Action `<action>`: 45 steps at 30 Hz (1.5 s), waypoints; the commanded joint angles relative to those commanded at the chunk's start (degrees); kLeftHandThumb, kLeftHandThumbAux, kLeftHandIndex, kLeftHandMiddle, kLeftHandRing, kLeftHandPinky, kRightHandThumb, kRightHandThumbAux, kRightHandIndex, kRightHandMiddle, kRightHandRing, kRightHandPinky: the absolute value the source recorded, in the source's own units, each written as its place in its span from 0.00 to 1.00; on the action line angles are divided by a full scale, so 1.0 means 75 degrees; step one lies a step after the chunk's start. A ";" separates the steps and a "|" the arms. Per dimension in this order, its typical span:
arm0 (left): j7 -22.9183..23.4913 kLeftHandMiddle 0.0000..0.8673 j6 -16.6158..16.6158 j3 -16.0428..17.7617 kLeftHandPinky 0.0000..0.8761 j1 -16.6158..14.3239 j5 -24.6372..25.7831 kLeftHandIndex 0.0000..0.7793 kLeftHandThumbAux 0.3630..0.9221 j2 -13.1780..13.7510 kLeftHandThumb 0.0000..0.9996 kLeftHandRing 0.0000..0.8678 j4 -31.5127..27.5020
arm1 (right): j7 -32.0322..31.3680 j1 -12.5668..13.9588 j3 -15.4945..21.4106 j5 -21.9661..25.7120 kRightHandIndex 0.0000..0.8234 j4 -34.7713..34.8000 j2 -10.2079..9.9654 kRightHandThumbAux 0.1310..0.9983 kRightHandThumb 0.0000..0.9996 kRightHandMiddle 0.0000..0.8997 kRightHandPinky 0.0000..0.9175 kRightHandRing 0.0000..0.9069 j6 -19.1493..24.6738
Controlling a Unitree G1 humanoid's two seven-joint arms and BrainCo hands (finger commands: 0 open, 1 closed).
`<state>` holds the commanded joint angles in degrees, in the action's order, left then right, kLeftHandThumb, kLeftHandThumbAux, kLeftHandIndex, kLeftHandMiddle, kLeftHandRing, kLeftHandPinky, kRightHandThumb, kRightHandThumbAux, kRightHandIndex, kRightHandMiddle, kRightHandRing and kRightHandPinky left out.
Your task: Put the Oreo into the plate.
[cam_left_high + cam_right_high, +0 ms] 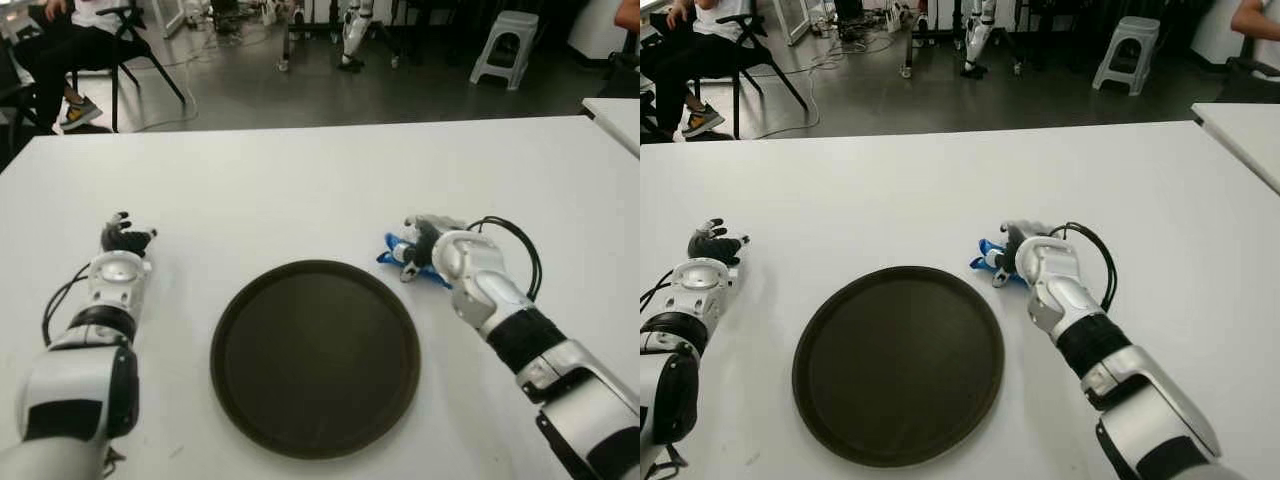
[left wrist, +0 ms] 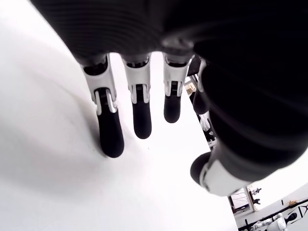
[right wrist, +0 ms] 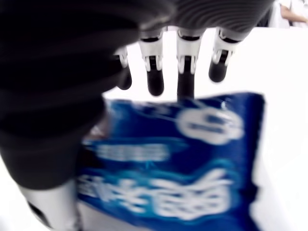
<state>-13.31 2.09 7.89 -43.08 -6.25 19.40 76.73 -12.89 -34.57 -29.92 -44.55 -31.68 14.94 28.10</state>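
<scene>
bench (image 1: pixel 320 180): white, wide, carries everything; floor, chairs, a stool and a seated person behind it, not in play.
plate (image 1: pixel 315 358): dark, round, low rim, nothing in it, centre front of the bench, between the two arms.
right hand (image 1: pixel 420 245): over the Oreo, just right of the plate's far rim, palm down. In the right wrist view the fingers (image 3: pixel 155 72) reach straight past the pack's far edge, thumb down at one side; looks like a loose cage, not closed on it. Read as not yet gripping.
left hand (image 1: pixel 125 240): idle, shows well left of the plate, fingers (image 2: pixel 109 127) extended and relaxed, holding nothing.
Oreo (image 1: pixel 988 255): blue foil pack, white print, lying flat on the bench under the right hand, near the plate but outside it, blue corners sticking out on the plate side.
handling: judged light, a thin crinkly wrapper over a stiff biscuit core; glossy film likely slippery on hard fingertips; biscuits inside would crack under a hard squeeze.
where to hold: across the pack's short width at mid-length, thumb on one long edge and fingers on the other, so the stiff core takes the load, not the floppy sealed ends.
risk: pack sliding on the smooth bench as the fingers close; a pinch on the end flap alone may let it swing or slip.
progress: early, pack not lifted; short carry to the plate remains.
</scene>
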 joint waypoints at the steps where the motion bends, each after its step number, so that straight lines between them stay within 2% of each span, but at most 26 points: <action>1: -0.0004 0.17 0.0006 0.0000 0.21 0.0002 0.0000 0.12 0.74 0.0000 0.28 0.20 0.0000 | 0.0086 0.0018 0.0029 0.0028 0.28 0.0000 -0.0008 0.83 0.00 0.30 0.41 0.35 -0.0032; 4: -0.0016 0.17 0.0019 0.0003 0.22 0.0005 0.0002 0.12 0.74 -0.0003 0.29 0.20 -0.0002 | 0.0300 0.0051 0.0085 0.0102 0.31 -0.0045 -0.0017 0.85 0.00 0.35 0.47 0.40 -0.0135; 5: -0.0023 0.17 0.0024 0.0005 0.22 0.0006 0.0003 0.12 0.75 -0.0004 0.30 0.20 -0.0002 | 0.0398 0.0069 0.0115 0.0133 0.34 -0.0071 -0.0020 0.87 0.00 0.42 0.51 0.47 -0.0190; 8: -0.0025 0.17 0.0020 0.0005 0.22 0.0006 0.0003 0.13 0.75 -0.0003 0.31 0.20 -0.0002 | 0.0675 0.0062 0.0180 0.0219 0.37 -0.0316 -0.0047 0.88 0.00 0.49 0.57 0.54 -0.0418; 10: -0.0014 0.17 0.0005 0.0000 0.20 0.0002 -0.0002 0.12 0.74 0.0000 0.30 0.20 0.0000 | 0.0937 0.0041 0.0234 0.0290 0.44 -0.0606 -0.0077 0.92 0.00 0.62 0.67 0.67 -0.0674; 14: 0.0001 0.16 -0.0009 -0.0003 0.19 -0.0001 -0.0002 0.11 0.73 0.0005 0.28 0.19 0.0000 | 0.1153 0.0009 0.0275 0.0355 0.50 -0.0799 -0.0106 0.96 0.02 0.74 0.76 0.78 -0.0876; 20: 0.0009 0.16 -0.0020 -0.0017 0.20 -0.0002 -0.0016 0.12 0.75 0.0015 0.27 0.20 0.0001 | 0.1360 -0.0042 0.0327 0.0467 0.56 -0.1059 -0.0138 0.96 0.04 0.75 0.77 0.79 -0.1131; 31: -0.0019 0.17 -0.0017 -0.0041 0.22 0.0005 -0.0036 0.12 0.75 0.0021 0.28 0.21 0.0003 | 0.1469 -0.0091 0.0360 0.0466 0.58 -0.1212 -0.0142 0.96 0.05 0.75 0.75 0.78 -0.1260; 38: -0.0012 0.17 -0.0034 -0.0067 0.21 -0.0002 -0.0057 0.12 0.73 0.0025 0.27 0.20 0.0004 | 0.1494 -0.0025 0.0385 0.0472 0.53 -0.1032 -0.0095 0.95 0.00 0.64 0.64 0.65 -0.1254; 45: -0.0011 0.15 -0.0029 -0.0051 0.17 -0.0003 -0.0038 0.10 0.75 0.0022 0.26 0.18 0.0002 | 0.1314 -0.0036 0.0393 0.0488 0.51 -0.0940 -0.0095 0.93 0.00 0.59 0.58 0.56 -0.1118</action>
<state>-13.40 1.87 7.51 -43.10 -6.53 19.56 76.74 -3.03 -34.84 -26.97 -40.89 -38.73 14.23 19.72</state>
